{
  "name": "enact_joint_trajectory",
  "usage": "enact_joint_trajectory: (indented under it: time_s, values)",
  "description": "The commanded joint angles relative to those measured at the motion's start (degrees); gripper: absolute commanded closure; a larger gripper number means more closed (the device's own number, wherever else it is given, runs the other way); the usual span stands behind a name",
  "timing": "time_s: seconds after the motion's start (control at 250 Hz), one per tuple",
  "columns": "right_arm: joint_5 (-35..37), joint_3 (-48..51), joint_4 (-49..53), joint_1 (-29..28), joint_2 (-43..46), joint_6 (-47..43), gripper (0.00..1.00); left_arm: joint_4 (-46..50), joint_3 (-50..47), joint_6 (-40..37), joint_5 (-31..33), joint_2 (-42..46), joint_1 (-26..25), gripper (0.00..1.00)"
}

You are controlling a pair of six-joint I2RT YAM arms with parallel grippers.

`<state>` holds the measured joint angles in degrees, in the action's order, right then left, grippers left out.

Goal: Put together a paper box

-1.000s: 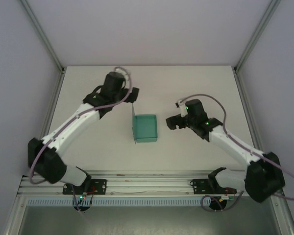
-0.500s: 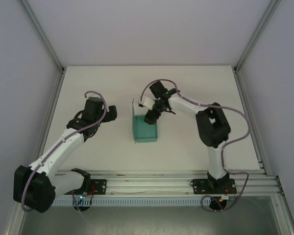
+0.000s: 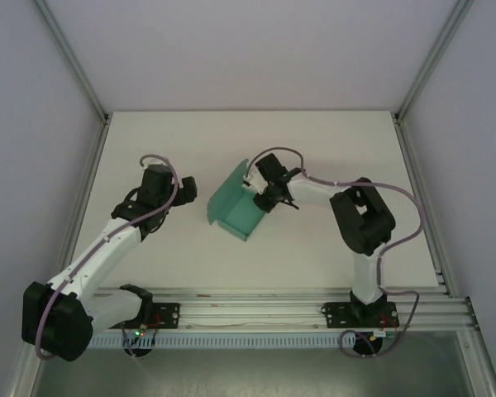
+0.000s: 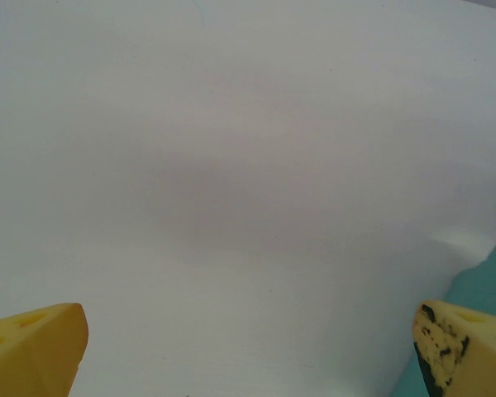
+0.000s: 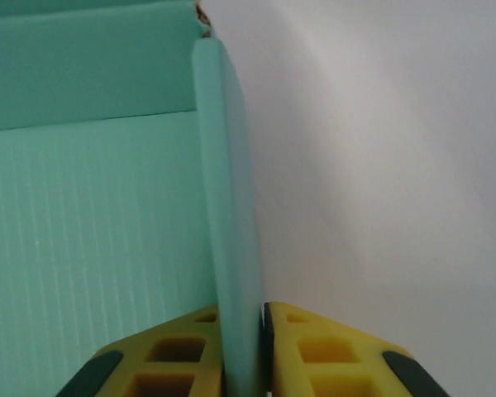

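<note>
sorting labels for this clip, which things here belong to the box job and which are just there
In the job:
paper box
right tool, shut on its side wall
left tool, open, beside it

Just there:
white table
metal rail at the near edge

We looked down on a plain white bench (image 3: 331, 149), boxed in by pale lilac-grey walls (image 3: 248, 50) at the back and on both sides. Slim aluminium posts (image 3: 72, 58) ran up the back corners, and a ribbed metal rail (image 3: 248, 310) crossed the near edge. The light was soft and even.
</note>
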<state>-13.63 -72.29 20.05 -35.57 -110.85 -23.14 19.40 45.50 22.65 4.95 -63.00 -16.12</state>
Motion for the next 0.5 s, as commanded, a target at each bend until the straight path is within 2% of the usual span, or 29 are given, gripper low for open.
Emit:
enact_joint_trajectory:
  time_s: [0.0, 0.132, 0.236, 0.34, 0.496]
  values:
    - [12.5, 2.1, -0.4, -1.5, 4.2, 19.7, 0.85, -1.6, 1.6, 1.3, 1.7, -0.4, 0.4, 0.01]
    - [22.1, 6.1, 5.0, -5.3, 5.4, 37.1, 0.82, -2.1, 2.5, 1.6, 1.7, -2.1, 0.4, 0.0]
    - [23.8, 7.7, 8.8, -8.3, 5.5, 48.1, 0.81, -2.5, 3.3, 1.7, 1.3, -3.3, 0.4, 0.0]
    - [24.2, 8.3, 9.7, -11.0, 6.0, 53.5, 0.78, -2.7, 4.1, 0.8, -0.5, -4.5, 0.4, 0.0]
    - [23.9, 8.3, 8.3, -13.2, 8.9, 56.0, 0.73, -4.9, 3.9, -2.0, -5.3, -5.5, 0.5, 0.0]
